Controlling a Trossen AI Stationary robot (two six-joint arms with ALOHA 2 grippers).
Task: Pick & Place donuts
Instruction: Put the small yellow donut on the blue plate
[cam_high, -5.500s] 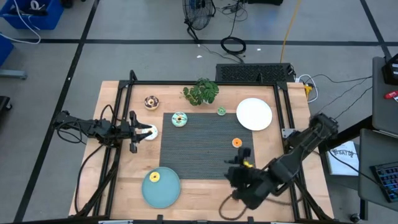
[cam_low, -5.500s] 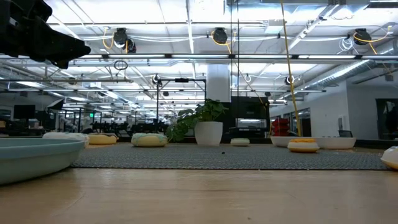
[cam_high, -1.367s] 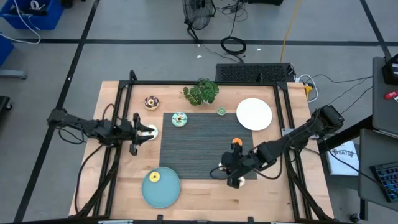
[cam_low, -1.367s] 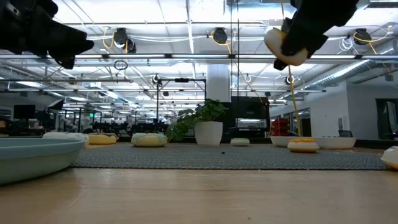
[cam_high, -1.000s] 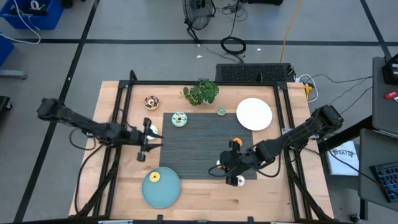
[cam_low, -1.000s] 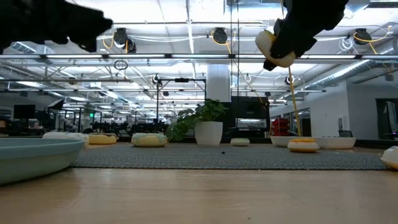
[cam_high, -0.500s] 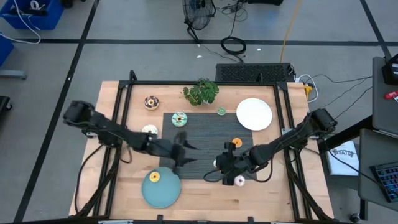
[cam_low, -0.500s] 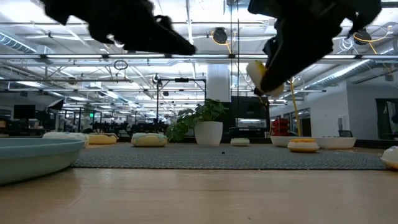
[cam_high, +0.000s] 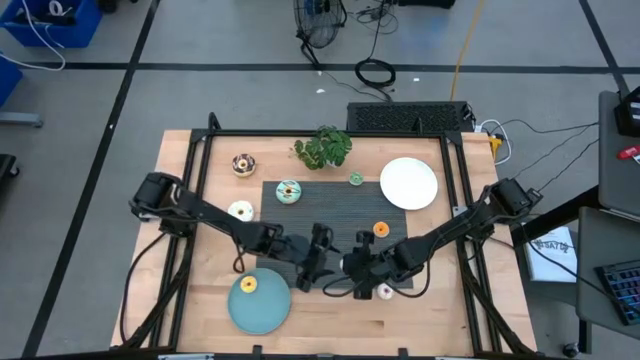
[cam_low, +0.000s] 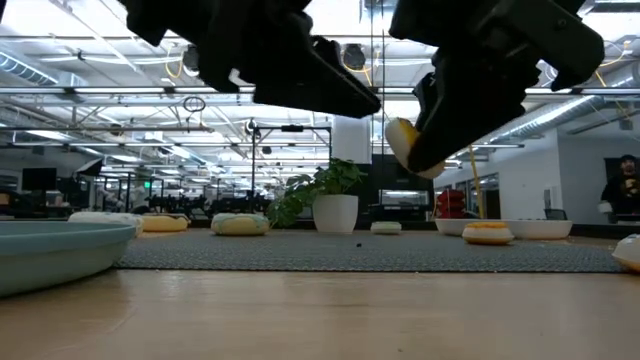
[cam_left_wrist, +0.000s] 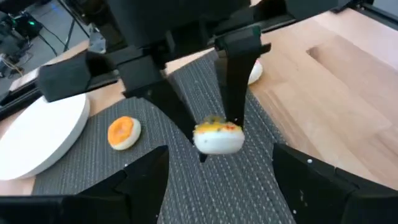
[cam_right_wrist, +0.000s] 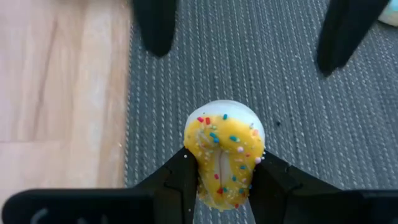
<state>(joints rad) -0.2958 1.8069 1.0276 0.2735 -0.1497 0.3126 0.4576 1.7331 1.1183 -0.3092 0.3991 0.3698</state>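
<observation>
A yellow-iced donut with sprinkles (cam_right_wrist: 224, 152) hangs above the dark ribbed mat (cam_high: 330, 212), with my right gripper (cam_high: 352, 266) shut on it. It also shows in the left wrist view as the same donut (cam_left_wrist: 217, 137). My left gripper (cam_high: 328, 258) stands open just to the table's left of it, facing it, its fingers (cam_left_wrist: 146, 177) apart and touching nothing. More donuts lie about: orange (cam_high: 381, 229), teal (cam_high: 288, 192), green (cam_high: 356, 179), brown (cam_high: 244, 163), white (cam_high: 240, 211), and a white one (cam_high: 385, 291) on the wood. Another yellow one (cam_high: 248, 285) lies on the teal plate (cam_high: 270, 308). My right gripper pinches the yellow donut by two opposite sides of its rim (cam_right_wrist: 198, 163) between its two fingers, at their free ends. The fingers slant down from the table's right. The donut is lifted clear of the mat, tilted, its icing toward the wrist; its middle looks squeezed narrow.
A white plate (cam_high: 408, 183) lies at the far right and a leafy plant (cam_high: 322, 147) at the far edge. Both arms meet over the mat's near edge. A black frame (cam_high: 200, 180) runs along the table's sides.
My left gripper has swept from the table's left side toward the right, over the mat's near part, up to the held donut. My right gripper has sunk a long way and drifted toward the left with the donut, which stays clear of the mat.
</observation>
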